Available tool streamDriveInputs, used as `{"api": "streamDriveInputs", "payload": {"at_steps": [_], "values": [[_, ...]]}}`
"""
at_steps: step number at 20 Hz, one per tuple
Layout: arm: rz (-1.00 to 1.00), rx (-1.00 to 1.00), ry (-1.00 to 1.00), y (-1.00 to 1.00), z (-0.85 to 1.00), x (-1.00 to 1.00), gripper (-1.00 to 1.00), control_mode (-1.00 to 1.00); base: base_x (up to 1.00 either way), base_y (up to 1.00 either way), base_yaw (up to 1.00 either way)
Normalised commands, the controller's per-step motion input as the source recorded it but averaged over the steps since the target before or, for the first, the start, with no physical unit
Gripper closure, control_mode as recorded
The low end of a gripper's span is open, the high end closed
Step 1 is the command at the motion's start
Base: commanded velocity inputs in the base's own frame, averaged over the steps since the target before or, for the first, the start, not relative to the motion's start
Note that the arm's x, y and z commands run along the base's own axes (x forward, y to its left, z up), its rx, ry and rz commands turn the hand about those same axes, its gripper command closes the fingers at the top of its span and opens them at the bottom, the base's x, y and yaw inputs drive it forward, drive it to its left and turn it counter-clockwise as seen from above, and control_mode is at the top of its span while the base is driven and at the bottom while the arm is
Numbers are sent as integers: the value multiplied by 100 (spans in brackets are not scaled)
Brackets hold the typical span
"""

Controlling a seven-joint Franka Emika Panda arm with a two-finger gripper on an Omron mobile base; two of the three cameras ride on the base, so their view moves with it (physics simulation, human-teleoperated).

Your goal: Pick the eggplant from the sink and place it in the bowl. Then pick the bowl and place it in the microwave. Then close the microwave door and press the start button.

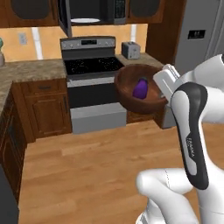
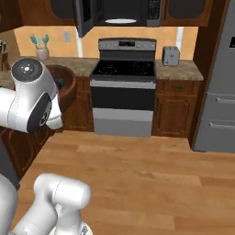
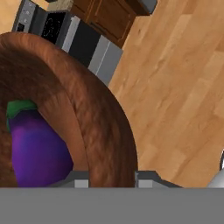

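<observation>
The reddish-brown wooden bowl [image 1: 130, 95] [image 2: 67, 86] [image 3: 94, 127] hangs in the air over the floor, right of the stove front. My gripper [image 1: 162, 92] [image 3: 111, 180] is shut on the bowl's rim, one fingertip [image 3: 78, 180] inside the wall and the other outside. The purple eggplant [image 1: 140, 89] [image 2: 59, 84] [image 3: 37, 148] lies inside the bowl. High at the back, the microwave [image 1: 97, 12] [image 2: 126, 11] stands with its door [image 1: 64, 18] [image 2: 84, 19] swung open to the left and a white plate inside. The sink is out of view.
A black stove [image 1: 92, 66] [image 2: 124, 69] sits under the microwave. A toaster [image 1: 130, 50] [image 2: 170, 55] stands on the counter to its right, beside the grey fridge [image 1: 199, 37] [image 2: 218, 82]. Wooden cabinets line the left wall. Open wood floor [image 1: 87, 162] lies ahead.
</observation>
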Motion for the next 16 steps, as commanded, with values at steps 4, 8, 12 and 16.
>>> {"api": "streamDriveInputs", "payload": {"at_steps": [4, 8, 12, 16], "values": [[0, 0, 0, 0, 0, 0, 100, 100, 100, -76, -11], [0, 0, 0, 0, 0, 0, 100, 100, 100, -83, 8], [0, 0, 0, 0, 0, 0, 100, 100, 100, -47, 11], [0, 0, 0, 0, 0, 0, 100, 100, 100, 15, 0]]}}
